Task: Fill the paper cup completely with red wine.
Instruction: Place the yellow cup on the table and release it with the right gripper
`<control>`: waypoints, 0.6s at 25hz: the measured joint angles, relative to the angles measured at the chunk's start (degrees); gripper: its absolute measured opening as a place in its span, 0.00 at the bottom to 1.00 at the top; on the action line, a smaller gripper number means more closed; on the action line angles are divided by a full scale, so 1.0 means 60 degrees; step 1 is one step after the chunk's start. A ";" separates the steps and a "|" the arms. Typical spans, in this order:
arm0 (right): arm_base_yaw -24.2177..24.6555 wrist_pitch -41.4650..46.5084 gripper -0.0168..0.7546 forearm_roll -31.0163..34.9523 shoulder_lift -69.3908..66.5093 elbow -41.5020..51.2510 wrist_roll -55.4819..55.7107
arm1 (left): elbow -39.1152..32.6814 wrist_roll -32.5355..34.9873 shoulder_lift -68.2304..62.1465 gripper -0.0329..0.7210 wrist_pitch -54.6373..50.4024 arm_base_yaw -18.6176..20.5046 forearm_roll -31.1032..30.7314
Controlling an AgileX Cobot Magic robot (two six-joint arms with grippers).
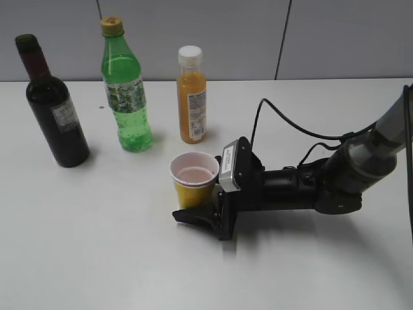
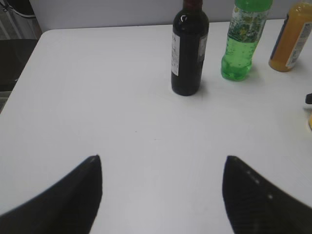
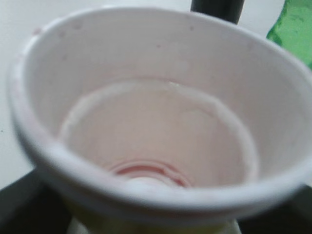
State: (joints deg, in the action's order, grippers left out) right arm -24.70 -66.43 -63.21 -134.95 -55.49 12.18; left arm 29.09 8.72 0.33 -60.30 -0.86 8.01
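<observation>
The yellow paper cup stands upright on the white table, mid-front. It fills the right wrist view; its white inside has a pink tint and a thin red ring at the bottom. My right gripper lies low on the table with a black finger on each side of the cup's base, opening to let it go. The dark wine bottle stands at the far left, its neck capped, and shows in the left wrist view. My left gripper is open and empty, well short of the bottle, and out of the exterior view.
A green soda bottle and an orange juice bottle stand behind the cup, right of the wine bottle. A black cable loops over the table behind the right arm. The table's left edge shows in the left wrist view.
</observation>
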 joint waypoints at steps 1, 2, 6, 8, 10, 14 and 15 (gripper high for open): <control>0.0000 0.0131 0.87 0.0000 0.0000 0.0000 0.0009 | 0.0000 0.0000 0.0000 0.82 0.0000 0.0000 0.0000; 0.0000 0.0287 0.88 0.0000 0.0000 0.0000 0.0019 | 0.0000 0.0000 0.0000 0.82 0.0000 0.0000 0.0000; 0.0111 0.0533 0.89 0.0098 0.0131 0.0279 0.0063 | 0.0000 0.0000 0.0000 0.82 0.0000 0.0000 0.0000; 0.0254 0.0576 0.89 0.0107 0.0326 0.0575 0.0070 | 0.0000 0.0000 0.0000 0.82 0.0000 0.0000 0.0000; 0.0533 0.0649 0.89 0.0118 0.0518 0.0974 0.0070 | 0.0000 0.0000 0.0000 0.82 0.0000 0.0000 0.0000; 0.1344 0.0691 0.88 0.0244 0.0941 0.1852 0.0070 | 0.0000 0.0000 0.0000 0.82 0.0000 0.0000 0.0000; 0.1569 0.0691 0.88 0.0303 0.1075 0.2020 0.0044 | 0.0000 0.0000 0.0000 0.82 0.0000 0.0000 0.0000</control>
State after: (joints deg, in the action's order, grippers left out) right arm -15.29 -62.28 -61.39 -128.50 -43.37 12.44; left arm 29.09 8.72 0.33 -60.30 -0.86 8.01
